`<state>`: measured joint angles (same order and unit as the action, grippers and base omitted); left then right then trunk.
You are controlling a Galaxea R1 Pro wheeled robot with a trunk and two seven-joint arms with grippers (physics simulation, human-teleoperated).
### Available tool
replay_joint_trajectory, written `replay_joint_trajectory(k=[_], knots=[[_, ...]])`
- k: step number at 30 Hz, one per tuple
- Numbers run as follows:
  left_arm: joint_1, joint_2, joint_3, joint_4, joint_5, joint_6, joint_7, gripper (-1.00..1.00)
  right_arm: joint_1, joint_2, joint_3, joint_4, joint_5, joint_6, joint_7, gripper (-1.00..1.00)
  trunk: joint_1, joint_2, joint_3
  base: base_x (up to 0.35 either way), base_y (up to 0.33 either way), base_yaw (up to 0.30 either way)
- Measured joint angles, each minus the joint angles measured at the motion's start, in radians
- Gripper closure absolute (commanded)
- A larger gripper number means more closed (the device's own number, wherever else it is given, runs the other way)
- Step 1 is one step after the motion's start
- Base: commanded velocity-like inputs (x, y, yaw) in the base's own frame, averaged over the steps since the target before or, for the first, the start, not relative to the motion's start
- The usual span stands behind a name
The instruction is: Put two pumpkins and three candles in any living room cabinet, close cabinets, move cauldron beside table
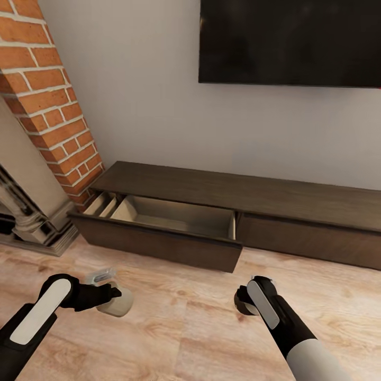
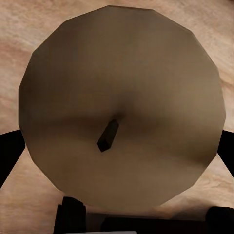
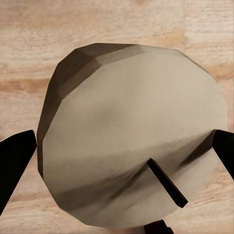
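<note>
The low dark-brown cabinet (image 1: 248, 193) runs along the wall, and its left drawer (image 1: 174, 217) is pulled open; the part of its pale inside that shows holds nothing. My left gripper (image 1: 114, 297) hovers over the floor in front of the drawer's left end, shut on a tan candle (image 1: 120, 304). The left wrist view looks straight onto that candle (image 2: 122, 83) and its dark wick, with black fingers (image 2: 9, 156) at both sides. My right gripper (image 1: 244, 302) is in front of the drawer's right end. Its wrist view has a second candle (image 3: 131, 126), tilted, between both fingers (image 3: 14, 165).
The cabinet's right drawer front (image 1: 312, 241) is shut. A brick column (image 1: 53, 100) and a stone fireplace base (image 1: 26, 222) stand at the left. A dark TV (image 1: 291, 42) hangs on the wall above. Wooden floor (image 1: 185, 328) lies between me and the cabinet.
</note>
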<state>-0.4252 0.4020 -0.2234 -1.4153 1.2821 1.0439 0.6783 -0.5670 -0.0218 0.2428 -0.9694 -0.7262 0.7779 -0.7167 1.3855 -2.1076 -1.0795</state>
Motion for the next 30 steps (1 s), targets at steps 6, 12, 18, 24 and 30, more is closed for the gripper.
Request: replay_joint_trajectory(k=[6,12,18,24,30], knots=[[0.0,0.001,0.002,-0.003,0.0,0.0,-0.006,1.0,0.0,0.0,0.0,0.0,0.001,-0.002,0.0,1.0,0.0,0.0,-0.001,0.072,0.111,0.042],[-0.001,0.001,0.004,-0.003,0.0,0.0,-0.007,1.0,0.0,0.0,-0.001,-0.001,0.001,-0.003,0.002,1.0,0.0,0.0,-0.002,0.167,0.248,-0.224],[-0.001,0.001,0.004,-0.005,0.0,0.001,-0.008,1.0,0.0,0.0,-0.001,-0.001,0.001,-0.003,0.004,1.0,0.0,0.0,-0.002,0.174,0.274,-0.276],[-0.001,0.002,0.004,-0.006,0.001,0.002,-0.01,1.0,0.0,0.0,-0.001,-0.001,0.0,-0.003,0.004,1.0,0.0,0.0,-0.002,0.171,0.283,-0.278],[-0.001,0.002,0.008,-0.006,0.003,0.001,-0.008,1.0,0.0,0.0,-0.001,-0.001,0.001,-0.002,0.004,1.0,0.0,0.0,-0.002,0.054,0.141,-0.22]])
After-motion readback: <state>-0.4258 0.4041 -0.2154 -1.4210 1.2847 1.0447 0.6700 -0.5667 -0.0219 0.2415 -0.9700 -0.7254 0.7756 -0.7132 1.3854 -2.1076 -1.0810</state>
